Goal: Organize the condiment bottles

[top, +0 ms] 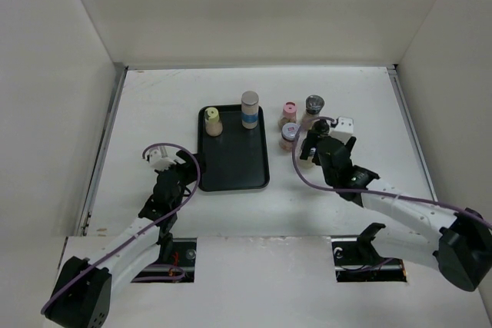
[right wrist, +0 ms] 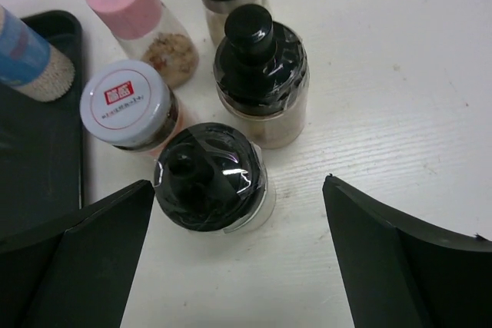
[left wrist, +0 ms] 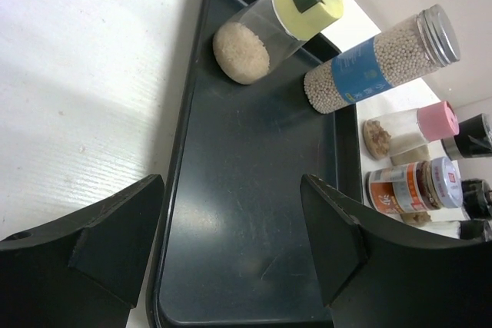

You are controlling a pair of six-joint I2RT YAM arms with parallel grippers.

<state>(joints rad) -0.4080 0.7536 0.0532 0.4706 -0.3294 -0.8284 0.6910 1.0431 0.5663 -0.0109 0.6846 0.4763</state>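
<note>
The black tray lies on the white table, left of centre, and two condiment bottles stand at its far end: a yellow-capped bottle of beige grains in the far left corner and a taller silver-capped bottle with a blue label just to its right. The other bottles stand in a tight group on the table just right of the tray. A pink-capped bottle is far, a white-capped jar sits near it, and a dark-capped bottle stands to their right. The right wrist view also shows a black-capped bottle and, nearest, a second black-capped bottle. The right gripper hangs over this group with its jaws spread wide on either side of the nearest bottle, touching nothing. The left gripper hovers at the near left edge of the tray, its jaws partly open and empty.
</note>
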